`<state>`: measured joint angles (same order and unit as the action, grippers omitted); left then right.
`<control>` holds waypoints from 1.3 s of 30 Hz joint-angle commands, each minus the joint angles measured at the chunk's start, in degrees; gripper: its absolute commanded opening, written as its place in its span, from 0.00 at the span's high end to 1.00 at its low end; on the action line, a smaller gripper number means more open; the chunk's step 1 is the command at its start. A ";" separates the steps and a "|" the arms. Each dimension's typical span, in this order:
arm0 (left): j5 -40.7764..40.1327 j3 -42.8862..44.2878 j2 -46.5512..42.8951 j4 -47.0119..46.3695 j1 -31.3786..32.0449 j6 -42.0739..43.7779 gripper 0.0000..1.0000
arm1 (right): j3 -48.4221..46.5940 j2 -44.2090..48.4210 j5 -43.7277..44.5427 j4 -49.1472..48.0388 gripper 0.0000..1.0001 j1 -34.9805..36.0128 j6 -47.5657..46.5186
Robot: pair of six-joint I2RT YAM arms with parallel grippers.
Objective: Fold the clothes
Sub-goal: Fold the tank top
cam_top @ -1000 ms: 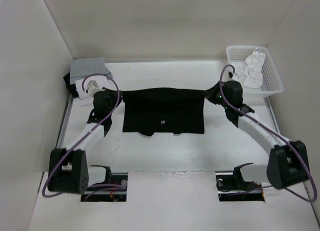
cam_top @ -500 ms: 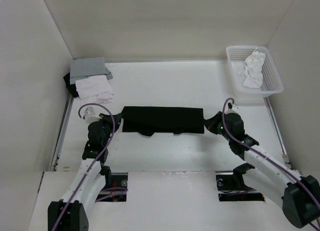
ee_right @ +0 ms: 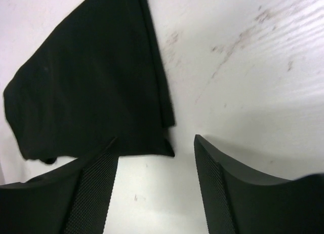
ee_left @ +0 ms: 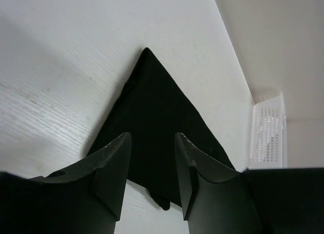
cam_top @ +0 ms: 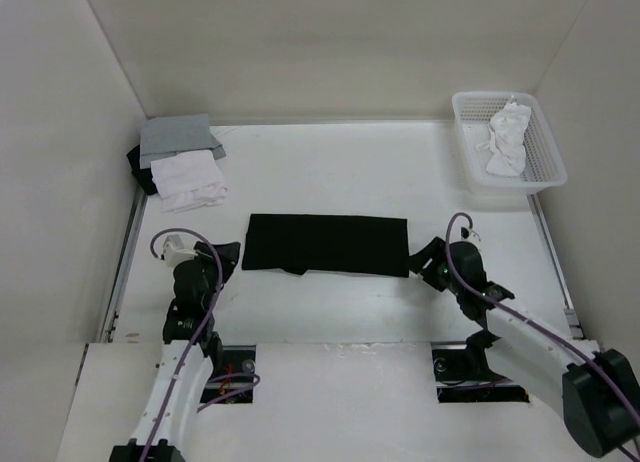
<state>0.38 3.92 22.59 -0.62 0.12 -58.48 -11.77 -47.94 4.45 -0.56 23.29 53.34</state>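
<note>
The clothes (cam_top: 326, 245), a black top, lie flat on the table as a wide, short strip with a small flap sticking out at the near edge. My left gripper (cam_top: 226, 253) sits just off the strip's left end. In the left wrist view the left gripper (ee_left: 152, 145) is open, with the clothes (ee_left: 159, 107) lying on the table beyond the fingers. My right gripper (cam_top: 424, 261) is beside the strip's right end. Seen from the right wrist, the right gripper (ee_right: 154, 150) is wide open over bare table, a corner of the clothes (ee_right: 91, 82) just ahead of it.
A white plastic basket (cam_top: 490, 96) holding a crumpled white cloth (cam_top: 505, 137) stands at the back right; the basket (ee_left: 267, 127) also shows in the left wrist view. A grey fabric piece (cam_top: 176, 137) and a small white cloth (cam_top: 190, 179) lie stacked at the back left. Walls enclose the table.
Both arms came back toward the near edge, drawing the far edge of the clothes over onto the near half. Both grippers then opened and let the fabric go.
</note>
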 commanded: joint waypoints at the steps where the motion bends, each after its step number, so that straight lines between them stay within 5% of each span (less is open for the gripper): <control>1: -3.10 5.03 4.55 -6.03 5.26 -1.20 0.61 | -5.18 -6.78 0.74 -5.93 0.34 -2.93 -3.41; 12: -18.04 15.41 41.54 -30.82 43.59 1.61 0.61 | -9.23 -26.67 -7.35 -18.25 0.47 -5.23 -1.93; 18: -15.33 14.27 52.73 -38.83 43.26 -0.05 0.61 | -9.85 -30.18 -7.52 -19.65 0.55 -3.21 2.02; 26: -14.09 11.90 49.22 -40.16 40.97 1.70 0.62 | -5.73 -30.20 -0.68 -27.65 0.90 -1.63 8.88; 31: -12.95 11.46 46.68 -39.89 39.91 1.96 0.62 | -2.39 -23.45 4.24 -28.10 1.00 0.31 8.89; 34: -12.42 11.28 43.87 -38.93 39.65 2.05 0.62 | -0.18 -12.13 4.69 -22.15 1.00 -0.21 6.00; 39: -11.37 11.81 37.28 -34.72 37.90 3.28 0.63 | -10.18 1.44 8.29 -0.09 0.99 2.84 -2.00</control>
<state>-12.23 15.70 63.94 -35.38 39.53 -56.80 -15.31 -49.98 8.67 -10.70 23.83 56.69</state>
